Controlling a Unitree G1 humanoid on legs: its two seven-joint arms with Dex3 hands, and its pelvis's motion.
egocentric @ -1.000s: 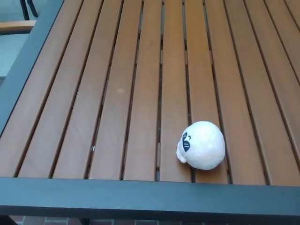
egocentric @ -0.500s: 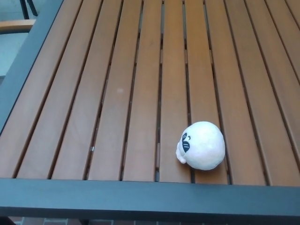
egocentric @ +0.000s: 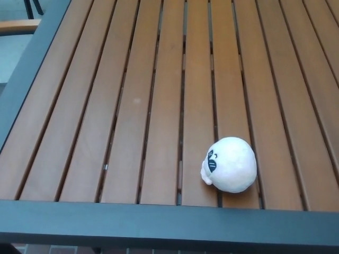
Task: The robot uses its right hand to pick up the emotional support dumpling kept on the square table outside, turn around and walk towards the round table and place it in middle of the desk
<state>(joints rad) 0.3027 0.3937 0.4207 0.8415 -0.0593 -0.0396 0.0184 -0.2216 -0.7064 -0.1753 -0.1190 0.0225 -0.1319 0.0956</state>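
Observation:
A white plush dumpling (egocentric: pixel 230 164) with a small black face on its left side lies on the slatted wooden table (egocentric: pixel 132 106), close to the near edge and right of centre. It rests across two brown slats, just behind the dark metal frame. No part of either hand or arm shows in the head view.
The table's dark grey frame (egocentric: pixel 159 225) runs along the near edge and up the left side. Beyond the left edge lie pale paving and a wooden chair arm (egocentric: pixel 18 26). Brick paving shows under the near edge.
The whole picture has shifted very slightly, so the camera moved a little. The dumpling stays where it was on the table.

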